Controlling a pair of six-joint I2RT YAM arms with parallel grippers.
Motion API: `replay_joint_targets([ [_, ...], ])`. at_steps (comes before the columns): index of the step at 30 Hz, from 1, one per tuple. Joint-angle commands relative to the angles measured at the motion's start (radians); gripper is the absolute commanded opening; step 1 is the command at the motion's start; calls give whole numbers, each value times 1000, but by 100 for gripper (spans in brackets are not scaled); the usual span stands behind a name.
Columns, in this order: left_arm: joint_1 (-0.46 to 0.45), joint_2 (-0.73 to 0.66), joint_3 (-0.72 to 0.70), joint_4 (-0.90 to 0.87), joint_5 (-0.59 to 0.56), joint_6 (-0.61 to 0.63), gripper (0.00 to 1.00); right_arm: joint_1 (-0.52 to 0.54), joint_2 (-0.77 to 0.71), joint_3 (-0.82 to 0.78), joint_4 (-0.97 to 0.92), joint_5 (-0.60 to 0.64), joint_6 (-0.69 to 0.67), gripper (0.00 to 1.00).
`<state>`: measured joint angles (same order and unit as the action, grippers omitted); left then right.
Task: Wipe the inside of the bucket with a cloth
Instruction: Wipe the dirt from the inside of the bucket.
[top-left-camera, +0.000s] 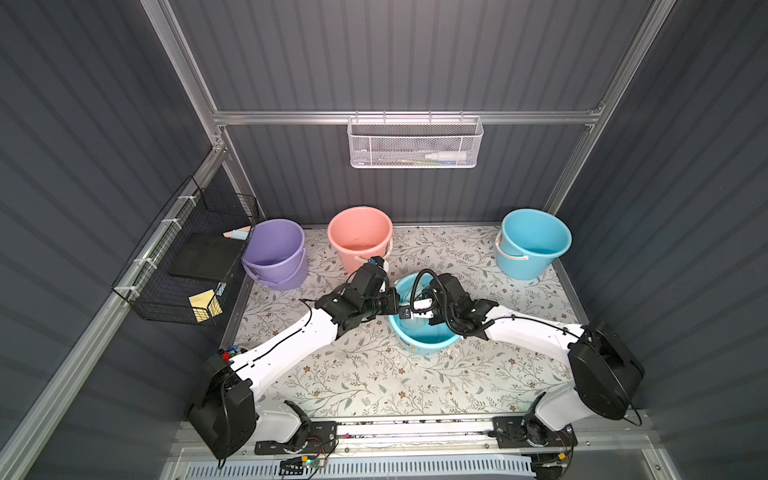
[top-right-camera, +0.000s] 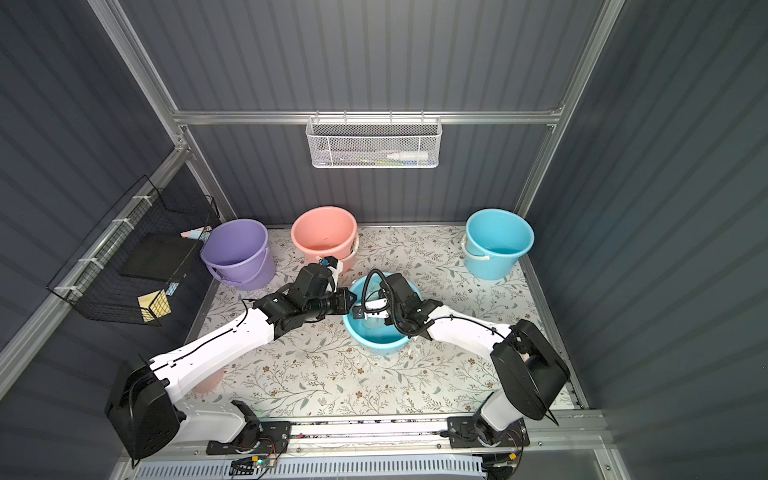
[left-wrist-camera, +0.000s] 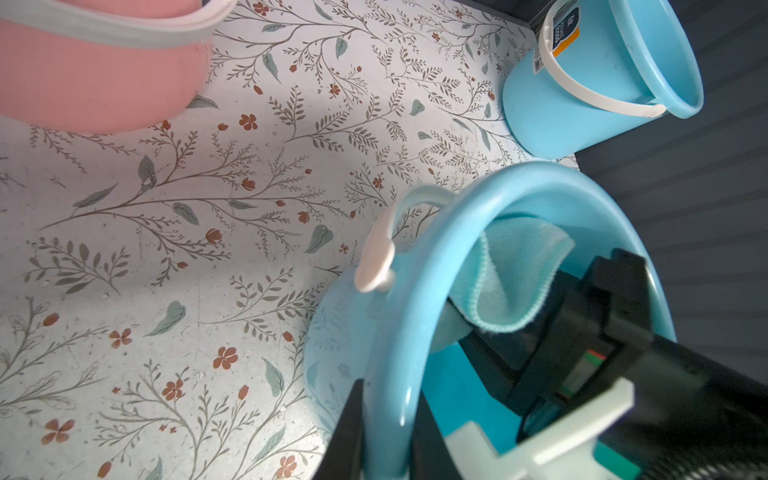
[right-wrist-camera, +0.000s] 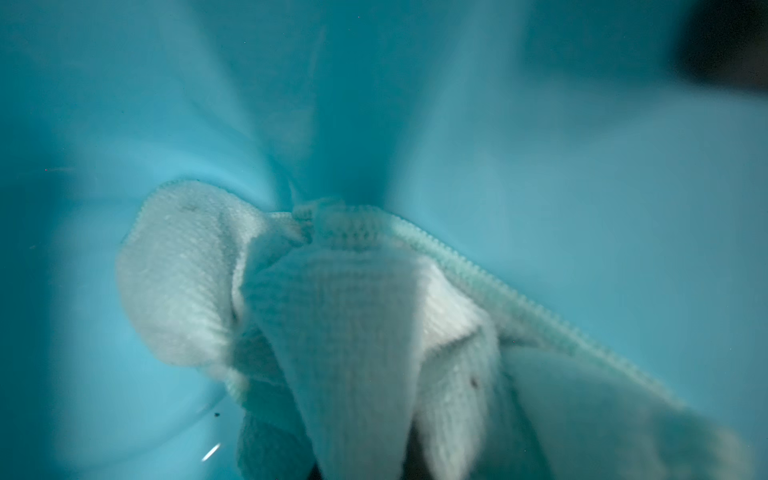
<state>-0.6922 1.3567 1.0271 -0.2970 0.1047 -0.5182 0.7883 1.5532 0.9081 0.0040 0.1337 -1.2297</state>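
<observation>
A blue bucket (top-left-camera: 424, 337) (top-right-camera: 379, 341) stands near the middle of a floral-patterned worktop (top-left-camera: 374, 374), seen from above in both top views, with my two black-and-white arms reaching in to meet over it. My left gripper (left-wrist-camera: 386, 432) is closed on the bucket's rim, one black finger outside the wall and one inside. The bucket's white handle (left-wrist-camera: 376, 266) hangs down against the outer wall near that grip. My right gripper (left-wrist-camera: 478, 340) is lowered into the bucket and is closed on a pale mint cloth (left-wrist-camera: 511, 270), which drapes over its black fingers and hides their tips. In the right wrist view, the cloth (right-wrist-camera: 332, 311) lies bunched in folds, its stitched edge pressed against the smooth blue inner wall (right-wrist-camera: 540, 166); the picture there is soft and close. Along the back of the worktop stand three more buckets, well apart from the one I hold: a purple bucket (top-left-camera: 274, 253) toward the left, a pink bucket (top-left-camera: 359, 241) just behind my left wrist, and another blue bucket (top-left-camera: 532, 245) in the far right corner. A white mesh basket (top-left-camera: 415, 143) hangs on the back wall, and a black wire basket (top-left-camera: 187, 266) hangs on the left wall.
</observation>
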Motion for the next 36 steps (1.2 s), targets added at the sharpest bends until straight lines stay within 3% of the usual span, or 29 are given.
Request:
replay_joint_targets([
  [1, -4, -27, 6, 24, 12, 8, 0, 8, 31, -17, 16, -46, 40, 0],
  [13, -4, -28, 8, 25, 10, 6, 0, 16, 104, 8, -84, -57, 91, 0],
  [36, -3, -28, 5, 27, 7, 2, 0, 16, -266, 59, -343, 146, -94, 0],
])
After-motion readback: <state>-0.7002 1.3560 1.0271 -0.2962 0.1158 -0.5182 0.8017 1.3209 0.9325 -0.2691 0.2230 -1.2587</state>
